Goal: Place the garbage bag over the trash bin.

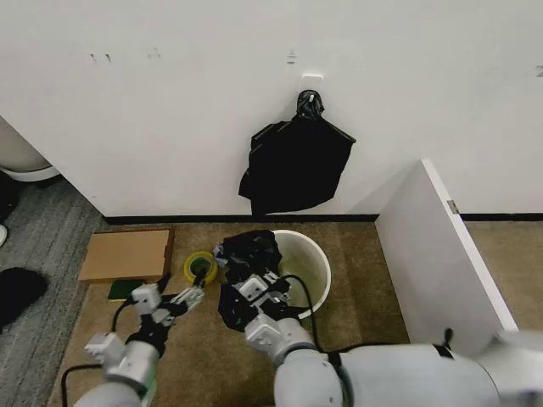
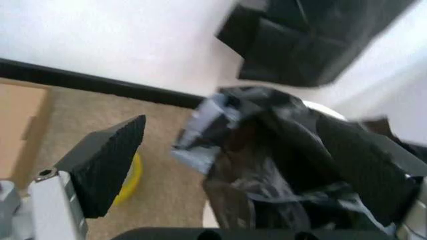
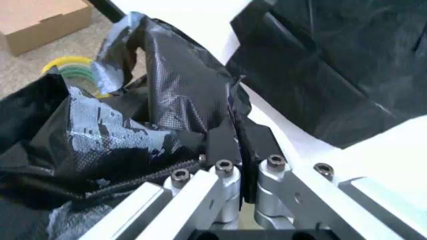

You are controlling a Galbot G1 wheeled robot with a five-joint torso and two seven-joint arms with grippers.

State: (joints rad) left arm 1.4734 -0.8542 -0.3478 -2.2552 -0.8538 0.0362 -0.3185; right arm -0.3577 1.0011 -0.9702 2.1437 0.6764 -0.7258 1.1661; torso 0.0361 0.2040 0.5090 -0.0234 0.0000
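The thin, glossy, crinkled black plastic garbage bag is draped over the near-left rim of the round white plastic trash bin, which stands on the brown carpet near the white wall. Part of the film is bunched on top of the rim, and the rest hangs down the bin's outer side toward the robot. The bin's far and right rim is seen bare, its white inside open.

The right gripper is closed tight on a fold of the garbage bag at the bin's near-left side; in the right wrist view its two black pads are pressed together with the film pinched between them. The left gripper is held just to the left of the bag, its black ribbed fingers spread apart with nothing between them.

A small yellow tape roll is lying on the carpet just left of the bin, with a flat brown cardboard box farther left. A black plastic bundle with a knotted top is hung on the wall above the bin.
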